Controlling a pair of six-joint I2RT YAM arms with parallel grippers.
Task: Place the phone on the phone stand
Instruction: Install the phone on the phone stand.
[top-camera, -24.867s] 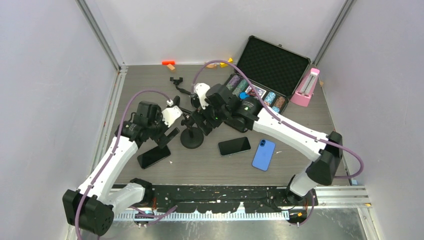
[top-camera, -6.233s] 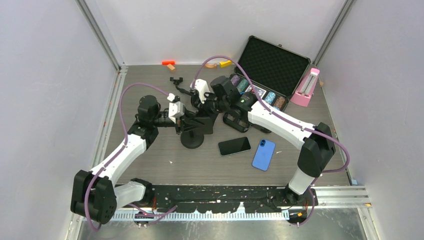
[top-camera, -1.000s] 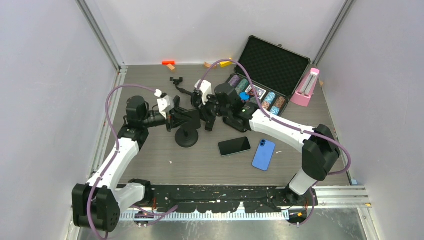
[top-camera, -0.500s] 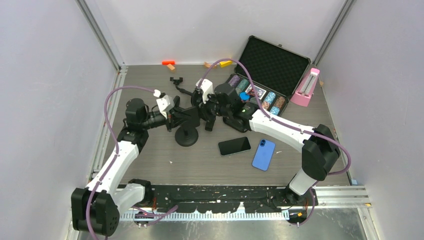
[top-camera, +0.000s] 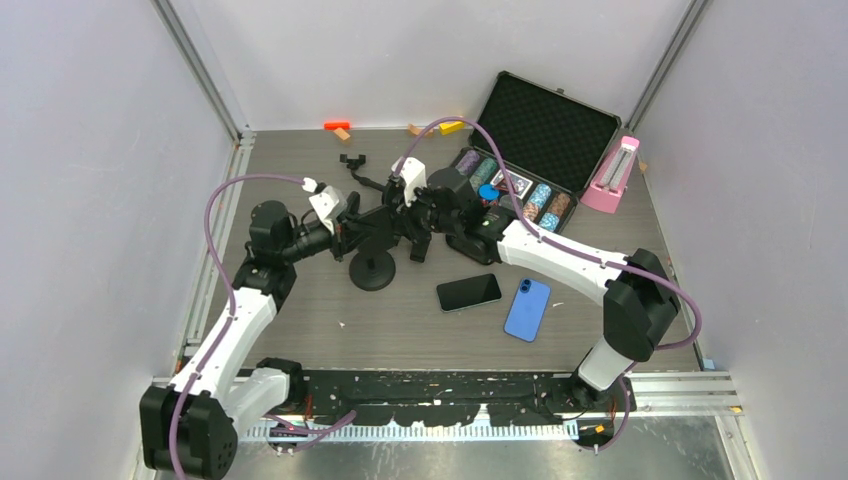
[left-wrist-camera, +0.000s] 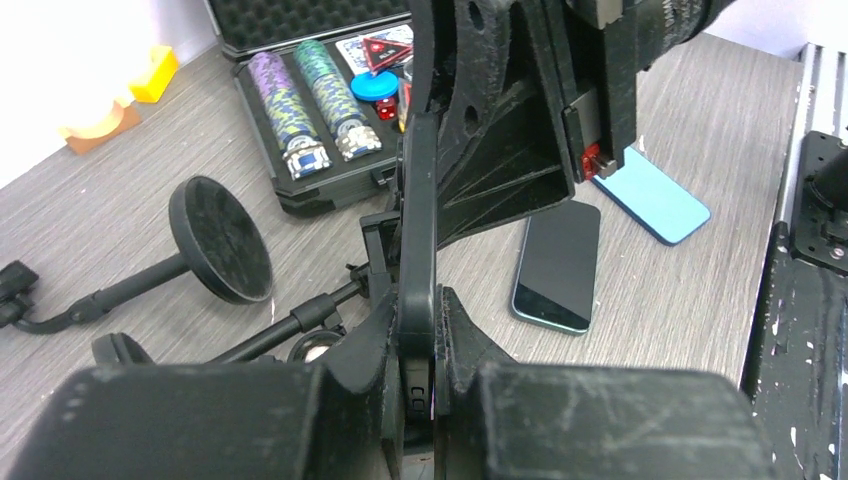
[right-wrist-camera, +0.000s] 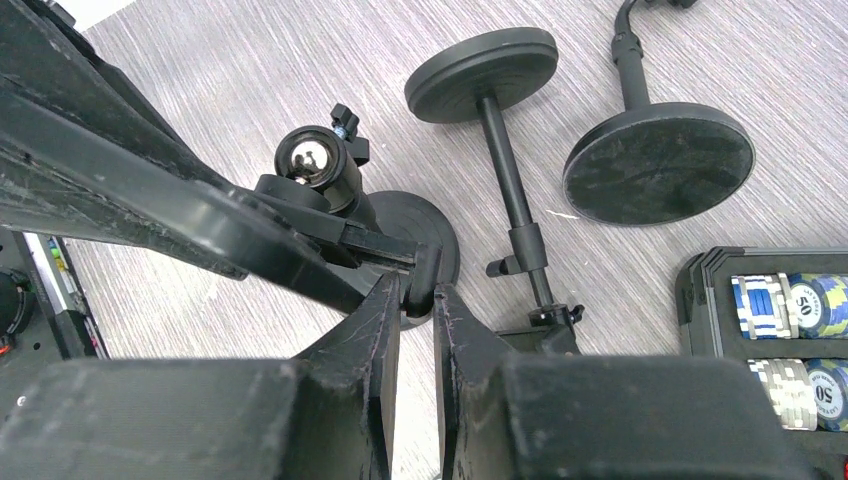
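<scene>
My left gripper (top-camera: 345, 232) (left-wrist-camera: 418, 300) is shut on a black phone (left-wrist-camera: 417, 220), held edge-up and level above the table. The phone (top-camera: 375, 228) reaches across the top of the phone stand, whose round base (top-camera: 372, 271) stands on the table. My right gripper (top-camera: 405, 228) (right-wrist-camera: 417, 290) is shut on a black piece of the stand's clamp at the phone's far end. The stand's shiny ball joint (right-wrist-camera: 312, 160) and base (right-wrist-camera: 425, 240) show just beyond the right fingers.
A black phone (top-camera: 468, 292) and a blue phone (top-camera: 527, 309) lie flat to the right of the stand. An open case of poker chips (top-camera: 520, 185) sits behind. Two spare stands (right-wrist-camera: 482, 72) (right-wrist-camera: 658, 160) lie on their sides. A pink object (top-camera: 612, 175) stands far right.
The left arm has eased slightly up and left with the phone. The stand and right gripper have barely moved, and both grips are unchanged.
</scene>
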